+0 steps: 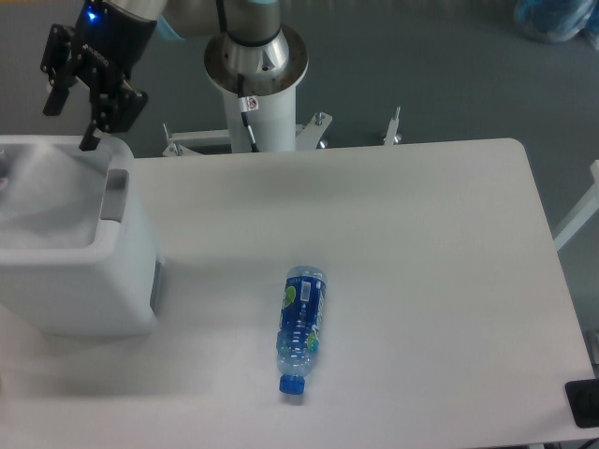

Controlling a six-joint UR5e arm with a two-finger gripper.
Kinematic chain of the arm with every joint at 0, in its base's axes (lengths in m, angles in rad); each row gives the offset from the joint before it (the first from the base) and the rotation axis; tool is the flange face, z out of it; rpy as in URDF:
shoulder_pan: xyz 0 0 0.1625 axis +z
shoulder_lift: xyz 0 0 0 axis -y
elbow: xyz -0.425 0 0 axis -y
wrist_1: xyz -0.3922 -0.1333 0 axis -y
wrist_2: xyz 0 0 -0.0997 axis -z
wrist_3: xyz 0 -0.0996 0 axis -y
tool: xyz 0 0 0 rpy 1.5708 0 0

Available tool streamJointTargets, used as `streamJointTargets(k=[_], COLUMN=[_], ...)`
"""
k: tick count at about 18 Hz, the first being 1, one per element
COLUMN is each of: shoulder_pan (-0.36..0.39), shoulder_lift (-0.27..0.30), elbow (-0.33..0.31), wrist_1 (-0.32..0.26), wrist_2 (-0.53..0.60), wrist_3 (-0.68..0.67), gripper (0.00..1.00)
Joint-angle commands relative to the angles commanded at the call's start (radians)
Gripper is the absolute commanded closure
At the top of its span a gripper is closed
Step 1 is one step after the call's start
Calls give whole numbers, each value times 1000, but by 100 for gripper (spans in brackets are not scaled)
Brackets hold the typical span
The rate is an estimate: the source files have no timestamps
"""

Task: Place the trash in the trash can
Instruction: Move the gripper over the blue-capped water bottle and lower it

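Note:
The trash can (pixel 89 290), a large white boxy bin with a grey panel at its right rim, stands at the table's left edge. Inside its opening lies a blurred white sheet, the wrapper (pixel 42 182); no green stripe shows. My gripper (pixel 69 126) hangs above the bin's back rim, open, with nothing between its black fingers (pixel 91 138). The small clear bottle (pixel 301 327) with blue label and blue cap lies on its side on the table, cap toward the front edge, well to the right of the bin and far from the gripper.
The arm's white pedestal (pixel 255 70) rises behind the table's back edge. A blue bag (pixel 557 19) lies on the floor at the top right. A dark object (pixel 582 402) sits at the front right corner.

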Motion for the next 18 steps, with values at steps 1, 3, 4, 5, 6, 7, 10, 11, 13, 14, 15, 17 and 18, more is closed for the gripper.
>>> streamJointTargets(k=[1, 3, 4, 5, 6, 7, 10, 11, 13, 14, 15, 17, 18], shoulder_pan=[49, 144, 169, 189, 210, 241, 272, 276, 277, 275, 270, 245, 231], shoulder_lift=[-2, -20, -59, -93, -113, -138, -244, -283, -369, -403, -429, -500, -540], elbow=[0, 5, 9, 12, 14, 15, 47, 63, 106, 124, 139, 188, 224], wrist_1=[0, 3, 15, 32, 43, 48, 49, 49, 51, 51, 49, 48, 46], wrist_2=[-3, -6, -6, -5, -5, -6, -2, 1, 11, 43, 95, 155, 176], wrist_3=[5, 11, 9, 2, -3, -3, -3, -3, -37, -58, -72, -83, -101], gripper=[0, 0, 0, 0, 0, 0, 0, 0, 0, 0, 0, 0, 0])
